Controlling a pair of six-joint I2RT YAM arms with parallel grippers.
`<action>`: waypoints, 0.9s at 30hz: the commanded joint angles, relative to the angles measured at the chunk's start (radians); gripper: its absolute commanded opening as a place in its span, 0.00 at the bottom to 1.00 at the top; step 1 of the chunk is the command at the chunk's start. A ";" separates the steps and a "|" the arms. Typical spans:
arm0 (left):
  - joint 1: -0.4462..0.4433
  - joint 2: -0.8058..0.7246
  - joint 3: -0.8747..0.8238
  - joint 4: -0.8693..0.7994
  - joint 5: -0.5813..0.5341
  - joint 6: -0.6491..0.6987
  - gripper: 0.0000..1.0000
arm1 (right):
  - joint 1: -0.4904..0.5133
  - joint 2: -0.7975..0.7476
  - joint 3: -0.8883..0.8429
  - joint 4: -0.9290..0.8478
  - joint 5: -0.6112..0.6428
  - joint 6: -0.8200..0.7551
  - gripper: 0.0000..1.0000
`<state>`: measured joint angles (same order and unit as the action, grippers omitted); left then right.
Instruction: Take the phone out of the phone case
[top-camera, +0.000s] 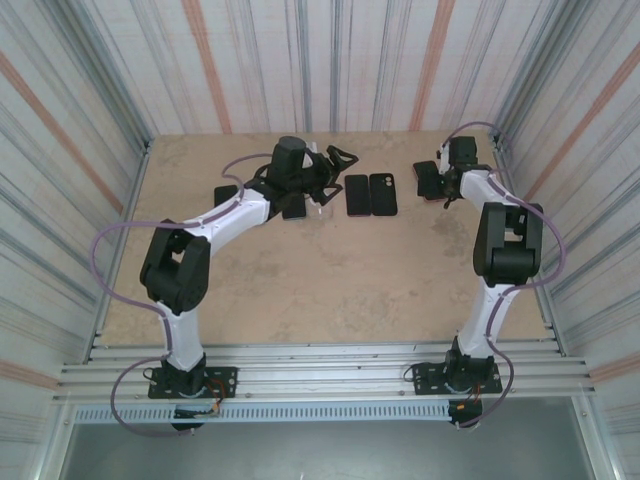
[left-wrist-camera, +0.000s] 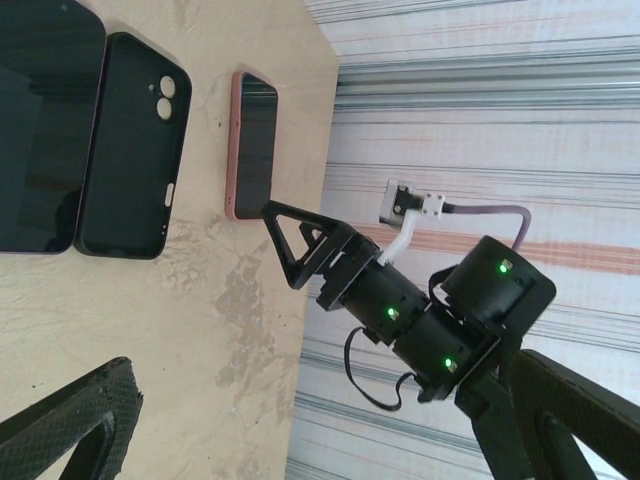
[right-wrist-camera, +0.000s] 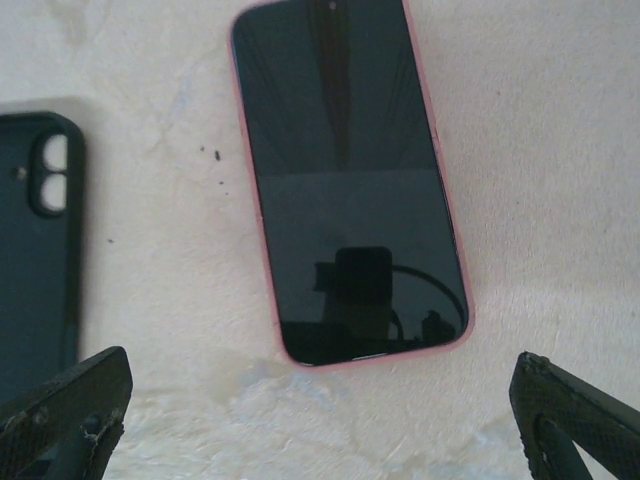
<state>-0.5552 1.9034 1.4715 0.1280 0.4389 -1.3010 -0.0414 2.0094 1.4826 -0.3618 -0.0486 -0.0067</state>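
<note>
Hovering with fingers spread wide and empty, the right hand (right-wrist-camera: 318, 410) looks down on the phone (right-wrist-camera: 350, 180), which lies face up on the tabletop (right-wrist-camera: 560, 150) at mid-frame, its pink case (right-wrist-camera: 262, 250) still on. The left hand (left-wrist-camera: 320, 400) is likewise released, holding nothing. The phone is probably a stiff, slick-glassed slab, light yet breakable. The pliant-looking case rim at a corner seems the place to pinch and peel, with one hand bracing the long edges.
</note>
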 joint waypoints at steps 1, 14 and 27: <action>0.012 -0.067 -0.037 0.033 0.030 0.015 0.99 | -0.013 0.057 0.080 -0.082 -0.030 -0.115 0.99; 0.018 -0.062 -0.061 0.035 0.049 0.010 0.99 | -0.015 0.264 0.330 -0.205 -0.023 -0.226 1.00; 0.030 -0.054 -0.063 0.048 0.073 0.002 0.98 | -0.003 0.390 0.514 -0.385 0.010 -0.272 0.94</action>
<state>-0.5331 1.8828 1.4170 0.1471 0.4873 -1.3048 -0.0536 2.3699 1.9675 -0.6727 -0.0494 -0.2455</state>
